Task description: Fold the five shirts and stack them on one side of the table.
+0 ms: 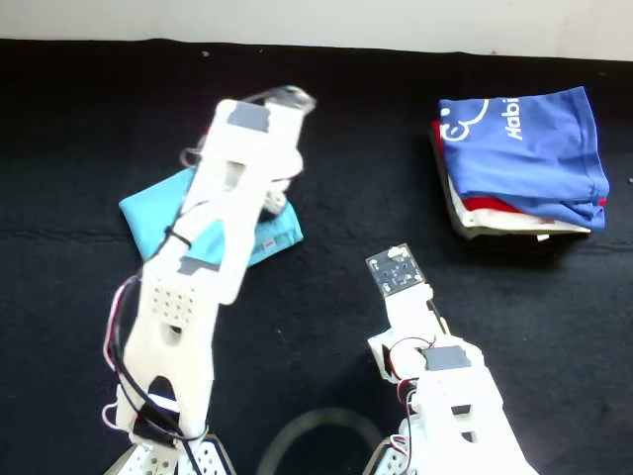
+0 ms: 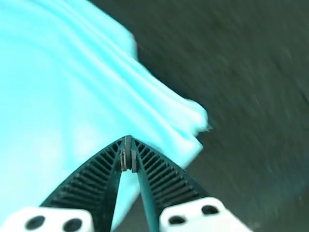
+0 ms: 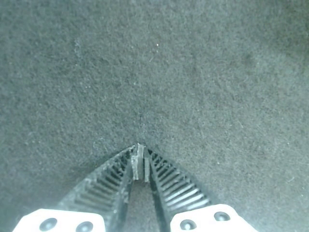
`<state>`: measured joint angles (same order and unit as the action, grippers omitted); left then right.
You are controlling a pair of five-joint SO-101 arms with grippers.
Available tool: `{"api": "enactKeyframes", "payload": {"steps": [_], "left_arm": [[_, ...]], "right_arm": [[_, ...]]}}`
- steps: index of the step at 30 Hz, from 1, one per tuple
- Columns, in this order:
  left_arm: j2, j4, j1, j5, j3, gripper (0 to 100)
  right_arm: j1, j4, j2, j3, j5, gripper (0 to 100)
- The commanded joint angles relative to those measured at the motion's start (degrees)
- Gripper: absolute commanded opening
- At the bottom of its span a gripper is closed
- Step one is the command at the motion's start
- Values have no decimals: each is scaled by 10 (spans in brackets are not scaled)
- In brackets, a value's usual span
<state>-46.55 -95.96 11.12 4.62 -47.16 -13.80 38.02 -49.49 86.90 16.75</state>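
L gripper: jaws closed tip to tip, no cloth visible btw them, so not holding anything. It hangs right over the cyan shirt, near a rumpled edge of it. In the high view the L arm lies across the shirt & hides approx half. Closed tips suit pressing or smoothing a fold rather than lifting, though I can't tell if they touch the fabric.

R gripper: also closed, nothing in it, pointed at bare black table. The R arm sits low at the near edge, well apart from both the shirt & the stack, prob parked so it's clear of the L arm's work.

Stack is at the far right side: blue shirt on top, red & white edges under it. Can't count layers for sure. It's squared up and out of the work area, which leaves the middle free for folding.

Cyan shirt looks folded to a compact block but a bit skewed, left of centre, well apart from the stack. My read: last shirt, fold approx done, then needs carrying over to go on top
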Motion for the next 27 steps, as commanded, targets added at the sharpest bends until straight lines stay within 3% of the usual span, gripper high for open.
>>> {"api": "enactKeyframes", "payload": {"steps": [1, 10, 17, 22, 27], "left_arm": [[7, -25, 36, -5, -22, 12], [10, 0, 76, -5, -24, 12], [57, -51, 64, -6, -86, 12], [191, -53, 18, -4, -58, 13], [363, -52, -65, -3, 95, 13]], "right_arm": [[6, -13, 0, 7, -5, 8], [6, -13, 0, 7, -5, 8], [27, -14, 0, 6, -5, 8], [27, -13, 0, 1, -5, 9], [27, 42, 4, -52, -7, 9]]}}
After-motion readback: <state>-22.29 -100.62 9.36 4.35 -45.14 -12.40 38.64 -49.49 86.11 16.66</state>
